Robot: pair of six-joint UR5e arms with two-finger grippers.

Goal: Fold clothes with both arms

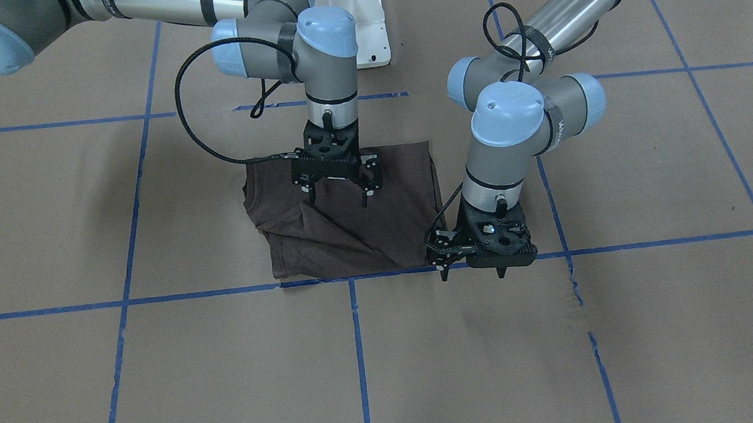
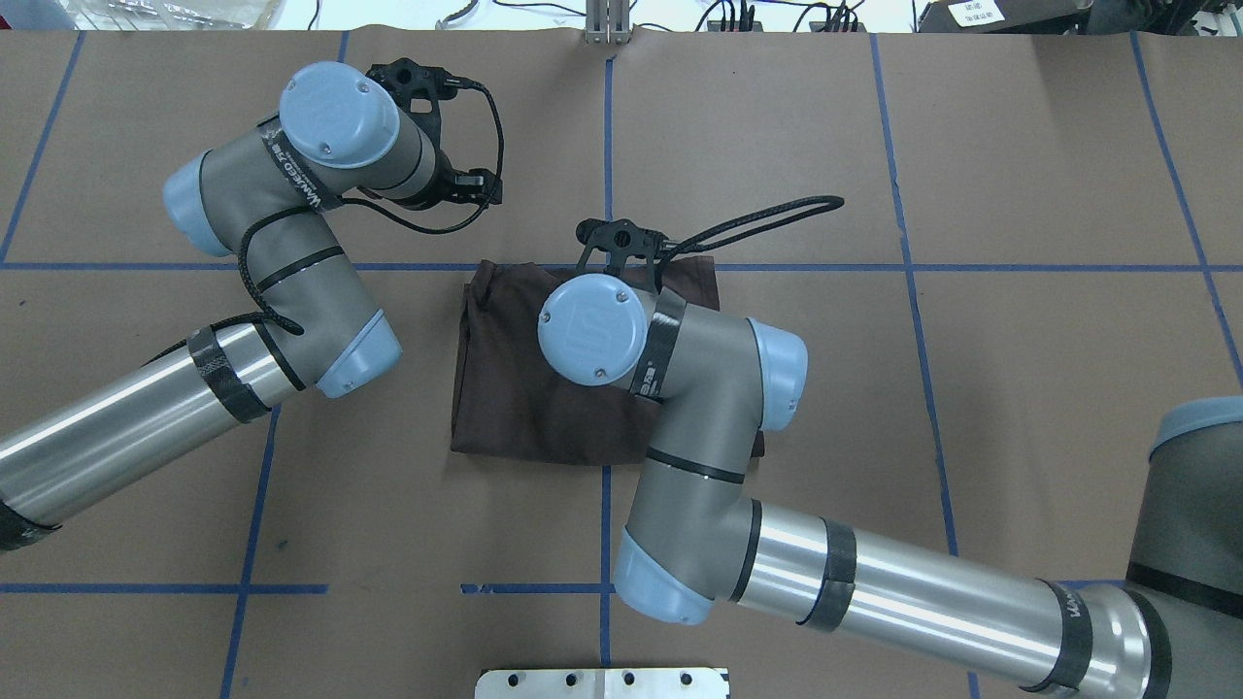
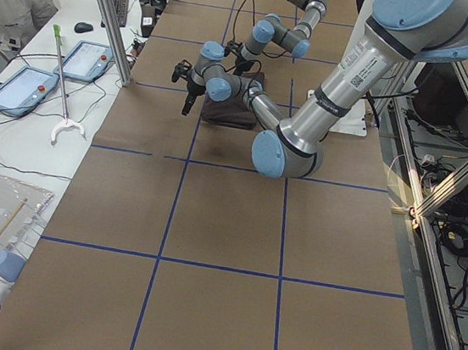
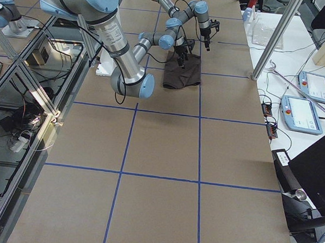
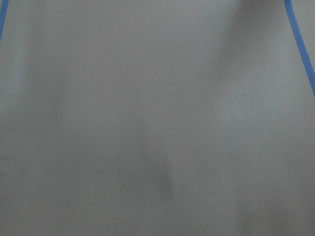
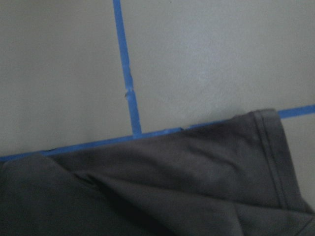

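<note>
Cloth on the grid: a dark brown-grey T-shirt (image 1: 378,231) of soft, matte fabric lies folded into a rough rectangle on the brown paper table cover (image 1: 161,376), its operator-side edge running along a strip of blue tape (image 1: 188,297). A raised diagonal crease crosses the rumpled top layer. My black two-finger right pincer (image 1: 338,197) hangs over the shirt's middle with its fingers spread and nothing between them. One tip sits close to the crest of the crease, but I cannot tell whether it touches. My left pincer (image 1: 474,272) is likewise spread and empty, and it hovers off the shirt's corner above the tape line. My right wrist camera catches a double-stitched hem (image 6: 269,147) and shadowed folds. The left wrist camera gives only blurred paper with tape at its edges. From overhead, my silver-grey tubular right arm (image 2: 680,388) covers the shirt's centre, and the fingers of both pincers are hidden beneath the wrists.
</note>
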